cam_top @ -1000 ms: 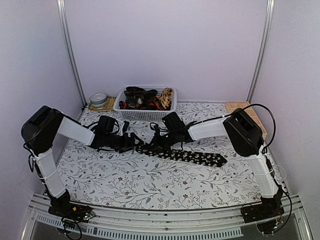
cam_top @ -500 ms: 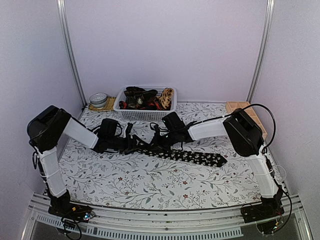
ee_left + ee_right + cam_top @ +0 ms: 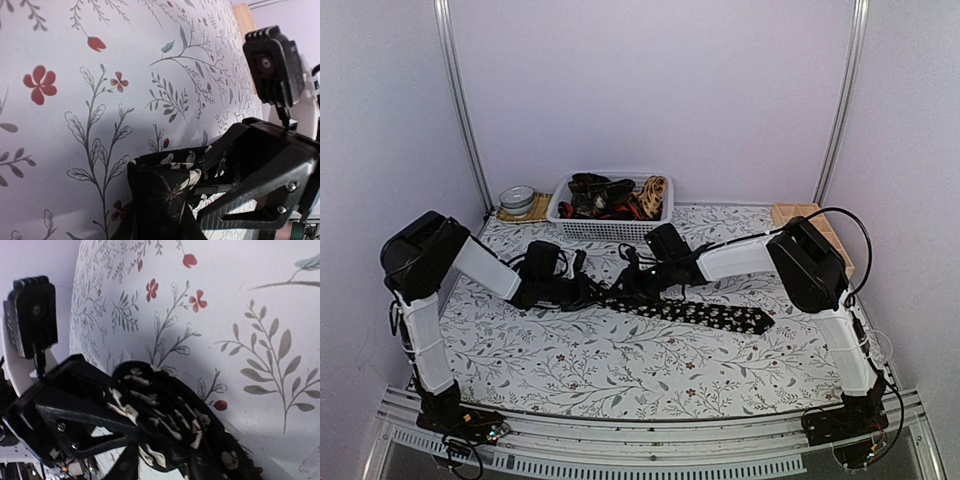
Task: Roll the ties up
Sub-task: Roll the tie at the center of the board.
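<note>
A black tie [image 3: 710,315] with pale flower specks lies stretched across the flowered tablecloth, its left end folded into a small roll. Both grippers meet at that roll. In the left wrist view the rolled end [image 3: 165,192] fills the space between my left gripper's [image 3: 160,225] jaws, which are shut on it. My right gripper [image 3: 632,288] sits just right of my left gripper [image 3: 592,293]. In the right wrist view the roll [image 3: 170,415] lies between my right gripper's [image 3: 170,470] jaws, with a sliver of tablecloth showing beside one finger. More ties [image 3: 605,195] are heaped in a basket.
A white basket [image 3: 610,230] stands at the back centre. A stack of bowls on a mat is to its left. A wooden box [image 3: 800,215] sits at the back right edge. Metal frame posts stand at both back corners.
My left arm has slid right up to the tie's rolled end and its jaws have closed on it. My right gripper's jaws have loosened around the roll.
</note>
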